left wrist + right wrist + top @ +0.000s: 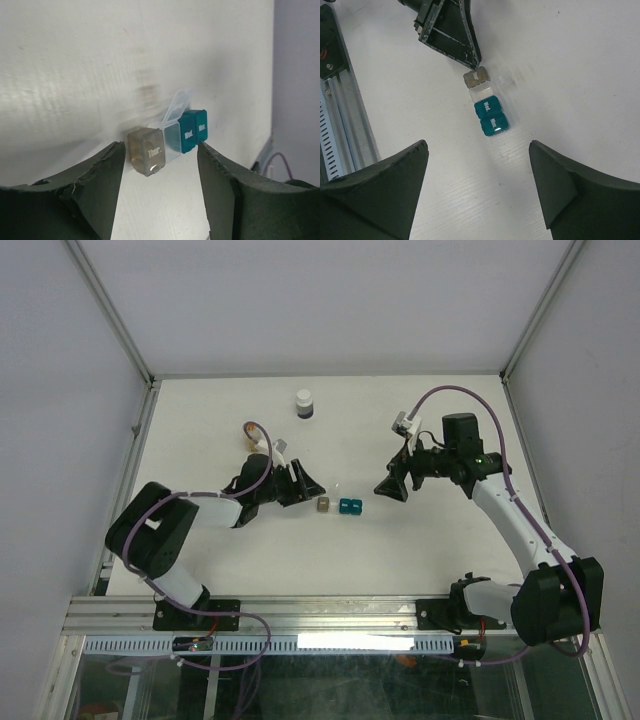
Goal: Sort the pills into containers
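Note:
The containers lie in a short row mid-table. A grey-brown cup marked "Thur." (146,151) (323,505) (475,77) sits beside a clear cell with its lid up (173,135) (482,92), then the teal-blue two-cell cup (194,131) (350,507) (491,116). My left gripper (160,150) (300,483) is open just short of the grey-brown cup, with nothing between its fingers. My right gripper (478,147) (392,485) hangs open above the table, right of the row. The pills show as an orange mass in a vial (249,438), partly hidden by the left arm's cable.
A white-capped bottle with dark contents (304,403) stands at the back centre. The metal rail (340,125) runs along the near table edge. White walls and frame posts bound the table on three sides.

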{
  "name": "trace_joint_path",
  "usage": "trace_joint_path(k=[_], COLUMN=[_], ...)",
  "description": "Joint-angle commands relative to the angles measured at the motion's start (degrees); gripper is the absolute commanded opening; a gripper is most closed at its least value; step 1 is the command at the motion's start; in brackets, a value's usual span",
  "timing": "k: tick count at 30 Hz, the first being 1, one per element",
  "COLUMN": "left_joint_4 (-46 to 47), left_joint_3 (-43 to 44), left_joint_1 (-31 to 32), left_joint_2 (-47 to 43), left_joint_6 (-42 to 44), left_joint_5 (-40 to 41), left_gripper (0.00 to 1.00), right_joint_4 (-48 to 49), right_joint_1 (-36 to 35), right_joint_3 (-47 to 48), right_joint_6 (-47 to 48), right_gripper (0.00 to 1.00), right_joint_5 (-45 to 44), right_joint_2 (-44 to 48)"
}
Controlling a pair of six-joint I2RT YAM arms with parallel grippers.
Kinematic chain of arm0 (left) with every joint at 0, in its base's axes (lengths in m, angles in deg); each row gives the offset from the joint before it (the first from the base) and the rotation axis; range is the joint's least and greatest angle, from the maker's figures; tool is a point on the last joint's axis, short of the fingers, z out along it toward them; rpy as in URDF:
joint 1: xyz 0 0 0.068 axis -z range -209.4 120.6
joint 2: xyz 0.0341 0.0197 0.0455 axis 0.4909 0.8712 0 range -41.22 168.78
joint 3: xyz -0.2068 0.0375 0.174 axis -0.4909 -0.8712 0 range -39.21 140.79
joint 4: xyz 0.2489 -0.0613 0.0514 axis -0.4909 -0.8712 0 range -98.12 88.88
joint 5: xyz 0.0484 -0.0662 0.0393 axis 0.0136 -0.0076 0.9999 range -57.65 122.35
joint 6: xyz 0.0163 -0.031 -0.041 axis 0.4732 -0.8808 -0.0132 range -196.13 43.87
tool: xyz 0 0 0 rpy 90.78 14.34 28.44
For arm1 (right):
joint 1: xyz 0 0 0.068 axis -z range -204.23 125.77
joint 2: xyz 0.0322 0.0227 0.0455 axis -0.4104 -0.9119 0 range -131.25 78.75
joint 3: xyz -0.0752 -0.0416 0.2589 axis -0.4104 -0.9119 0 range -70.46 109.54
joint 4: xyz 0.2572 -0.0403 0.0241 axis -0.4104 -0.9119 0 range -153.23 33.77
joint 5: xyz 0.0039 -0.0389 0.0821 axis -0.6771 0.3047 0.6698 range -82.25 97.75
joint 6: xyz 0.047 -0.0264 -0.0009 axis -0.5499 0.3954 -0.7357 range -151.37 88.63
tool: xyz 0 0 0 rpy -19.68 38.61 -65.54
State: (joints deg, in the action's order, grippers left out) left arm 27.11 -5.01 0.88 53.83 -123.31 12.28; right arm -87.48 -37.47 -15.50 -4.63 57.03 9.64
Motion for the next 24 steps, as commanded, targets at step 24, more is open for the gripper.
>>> trace_joint_path(k=[24], left_joint_4=[-48.2], left_joint_3=[43.9], left_joint_1=[-9.5], left_joint_2=[-0.5], left_joint_6=[39.3], left_joint_5=[45.7], left_gripper=[0.99], right_joint_4=[15.4], right_joint_1=[5.1], right_joint_3=[0.0], right_joint_6=[-14.9], right_gripper=[0.89], right_joint_5=[19.4], right_joint_2=[2.9])
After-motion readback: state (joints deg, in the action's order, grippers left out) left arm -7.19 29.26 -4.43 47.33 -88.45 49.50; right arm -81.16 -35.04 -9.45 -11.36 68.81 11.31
